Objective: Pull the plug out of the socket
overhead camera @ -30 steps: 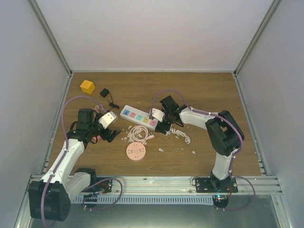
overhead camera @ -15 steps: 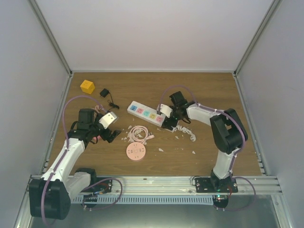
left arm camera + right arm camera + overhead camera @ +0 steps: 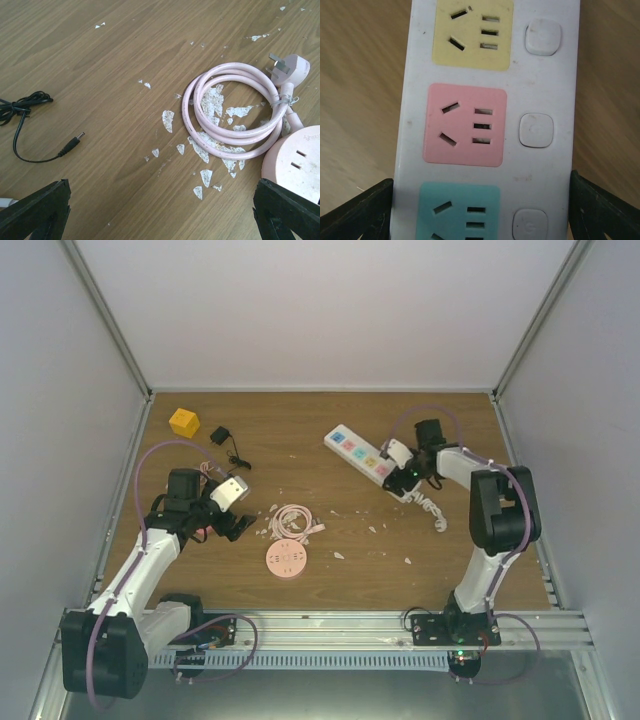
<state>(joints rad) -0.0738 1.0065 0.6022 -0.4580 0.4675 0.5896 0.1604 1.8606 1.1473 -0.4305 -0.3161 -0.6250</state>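
Right gripper [image 3: 480, 210] grasps the strip [image 3: 465, 125] across its width; left gripper [image 3: 160, 212] hangs released wide above the table [image 3: 100, 60], near the cable [image 3: 235, 107]

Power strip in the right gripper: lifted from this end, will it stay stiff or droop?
Likely stiff: the power strip looks like one rigid plastic bar. The right gripper spans its width near one end, so the long free end may pivot down. The smooth casing could slip, and the curly white cord would probably drag.
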